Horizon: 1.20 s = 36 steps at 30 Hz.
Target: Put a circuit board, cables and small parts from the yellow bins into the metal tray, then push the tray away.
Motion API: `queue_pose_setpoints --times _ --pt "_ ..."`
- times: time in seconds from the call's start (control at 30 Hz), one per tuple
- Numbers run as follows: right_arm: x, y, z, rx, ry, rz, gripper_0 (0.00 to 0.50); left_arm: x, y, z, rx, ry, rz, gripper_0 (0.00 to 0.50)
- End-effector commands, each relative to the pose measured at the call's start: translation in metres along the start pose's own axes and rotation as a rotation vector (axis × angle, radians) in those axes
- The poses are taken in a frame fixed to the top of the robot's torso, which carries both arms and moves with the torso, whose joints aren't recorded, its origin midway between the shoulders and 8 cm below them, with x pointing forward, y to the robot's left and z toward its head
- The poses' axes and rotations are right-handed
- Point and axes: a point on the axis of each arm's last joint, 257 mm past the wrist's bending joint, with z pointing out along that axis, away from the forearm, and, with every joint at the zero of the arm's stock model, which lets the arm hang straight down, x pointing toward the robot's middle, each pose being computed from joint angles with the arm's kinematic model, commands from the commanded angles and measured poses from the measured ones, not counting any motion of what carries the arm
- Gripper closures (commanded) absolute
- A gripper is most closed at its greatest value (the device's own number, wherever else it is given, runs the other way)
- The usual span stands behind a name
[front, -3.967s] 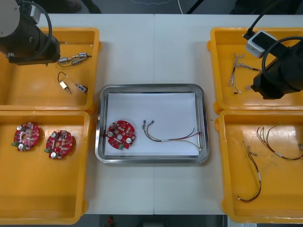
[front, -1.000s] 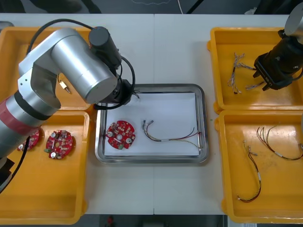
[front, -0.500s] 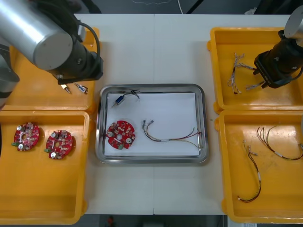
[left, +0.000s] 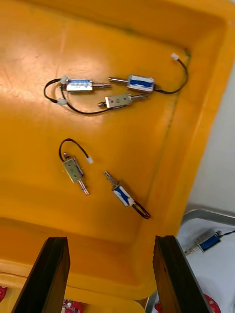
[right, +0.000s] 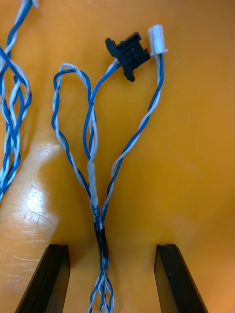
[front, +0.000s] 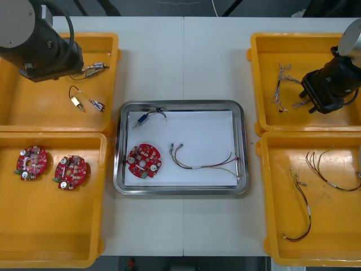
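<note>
The metal tray (front: 180, 105) holds a red circuit board (front: 144, 161), a red and yellow cable (front: 204, 162) and one small metal part (front: 143, 118) in its far left corner. My left arm (front: 39, 39) hangs over the far left yellow bin (front: 113, 62). The left gripper (left: 110, 274) is open above several small metal parts (left: 120, 100) and holds nothing. My right gripper (front: 318, 100) is low in the far right bin (front: 265, 121). It stands open (right: 111, 254), its fingers either side of a twisted blue and white cable (right: 95, 195).
Two more circuit boards (front: 34, 162) (front: 70, 171) lie in the near left bin. The near right bin (front: 268, 197) holds black and red and yellow cables (front: 302, 195). A second blue and white bundle (front: 280, 84) lies left of my right gripper.
My left arm has drawn back from the tray to the far left bin, leaving a small metal part in the tray. The right gripper has shifted only slightly over the cables.
</note>
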Motion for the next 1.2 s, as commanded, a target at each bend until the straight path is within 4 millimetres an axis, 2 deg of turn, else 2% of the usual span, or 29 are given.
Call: queue_pose_setpoints --times 0.03,0.1,0.2,0.23,0.33,0.5,0.6,0.7,0.87,1.0,1.13,1.2 --pt "0.004 -0.006 0.008 0.011 -0.003 0.029 0.000 -0.045 0.012 -0.021 -0.019 -0.053 -0.045 0.000" --pt "0.006 -0.008 0.010 0.015 -0.002 0.027 0.000 -0.052 0.012 -0.019 -0.015 -0.056 -0.061 0.000" --pt "0.005 -0.010 0.011 0.019 -0.004 0.025 0.378 -0.063 0.013 -0.013 0.002 -0.068 -0.097 0.000" --pt "0.004 -0.011 0.011 0.022 -0.005 0.025 0.446 -0.067 0.014 -0.011 0.004 -0.070 -0.107 0.000" --pt "0.005 -0.011 0.012 0.023 -0.003 0.022 0.500 -0.076 0.015 -0.008 0.013 -0.078 -0.139 0.000" --pt "0.002 -0.012 0.009 0.028 -0.009 0.014 0.500 -0.089 0.013 -0.001 0.032 -0.085 -0.196 0.000" --pt "-0.003 -0.008 -0.003 0.027 -0.020 -0.004 0.500 -0.094 0.012 0.004 0.040 -0.084 -0.232 0.000" --pt "-0.007 -0.002 -0.026 0.029 -0.027 -0.035 0.500 -0.103 0.011 0.011 0.054 -0.092 -0.272 0.000" --pt "-0.008 0.010 -0.078 0.004 -0.024 -0.073 0.500 -0.114 0.016 0.033 0.032 -0.138 -0.292 0.000" --pt "-0.004 0.009 -0.107 0.006 -0.013 -0.133 0.500 -0.116 0.022 0.050 0.010 -0.151 -0.303 0.000" --pt "-0.006 -0.002 -0.138 0.039 -0.047 -0.242 0.500 -0.115 0.023 0.064 0.010 -0.153 -0.327 0.000" --pt "-0.011 0.004 -0.150 0.009 -0.091 -0.292 0.500 -0.113 0.026 0.069 -0.002 -0.150 -0.338 0.000"
